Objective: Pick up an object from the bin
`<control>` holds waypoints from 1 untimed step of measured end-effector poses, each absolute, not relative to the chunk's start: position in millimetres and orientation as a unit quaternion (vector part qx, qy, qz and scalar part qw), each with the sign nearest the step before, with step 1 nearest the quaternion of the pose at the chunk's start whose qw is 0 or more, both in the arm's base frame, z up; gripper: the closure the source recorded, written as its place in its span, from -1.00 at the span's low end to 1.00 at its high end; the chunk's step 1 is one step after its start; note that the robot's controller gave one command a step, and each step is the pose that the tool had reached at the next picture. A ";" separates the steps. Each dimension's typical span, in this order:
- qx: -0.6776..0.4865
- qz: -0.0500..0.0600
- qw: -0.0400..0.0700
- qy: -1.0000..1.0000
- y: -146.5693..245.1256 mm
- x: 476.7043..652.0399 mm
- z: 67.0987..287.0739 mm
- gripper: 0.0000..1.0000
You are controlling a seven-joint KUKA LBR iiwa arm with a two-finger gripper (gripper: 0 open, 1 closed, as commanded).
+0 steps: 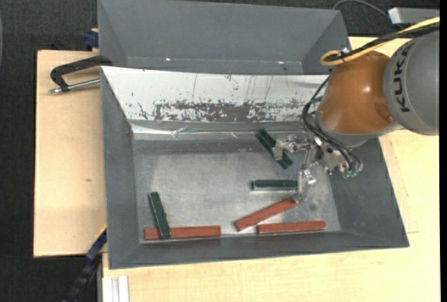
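My gripper (304,189) hung low over the floor of the bin (119,175), at about 3 o'clock from the floor's middle. I could not tell whether it was apart or together. It stood at the right end of a dark green stick (274,184). Just at its 6 o'clock was the upper end of a slanted red-brown stick (265,214). Whether it touched either one I could not tell, and I judged that nothing was gripped yet.

The green stick lay flat, its long axis running 9 to 3 o'clock with the near end pointing at me. The slanted one ran roughly 8 to 2 o'clock, its high end toward me. Their ends were close together there, so the risk was catching both or nudging one with the other.

To do this step well, I judged I should settle on one stick and move a little in from its end. I would then turn the wrist so the closing line crossed the stick's short width, square to its length. After that I would go straight down and close.

A second red-brown stick (291,227) lay flat at my 6 o'clock, near the front wall, and was best left alone. Another green stick (269,142) sat at my 11 o'clock. A further green stick and red-brown stick lay together, far off at 8 o'clock.
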State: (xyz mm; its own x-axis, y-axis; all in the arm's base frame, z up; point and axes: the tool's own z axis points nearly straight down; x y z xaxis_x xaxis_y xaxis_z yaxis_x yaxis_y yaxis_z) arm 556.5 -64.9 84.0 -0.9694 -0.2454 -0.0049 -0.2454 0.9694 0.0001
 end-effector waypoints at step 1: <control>-0.158 0.000 0.001 0.987 -34.8 552.9 84.7 -1.00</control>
State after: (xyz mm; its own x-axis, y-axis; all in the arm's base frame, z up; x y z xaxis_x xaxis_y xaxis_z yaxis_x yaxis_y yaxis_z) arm 552.9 -34.8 84.7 -0.9498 -0.3128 -0.0018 -0.3128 0.9498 -0.0012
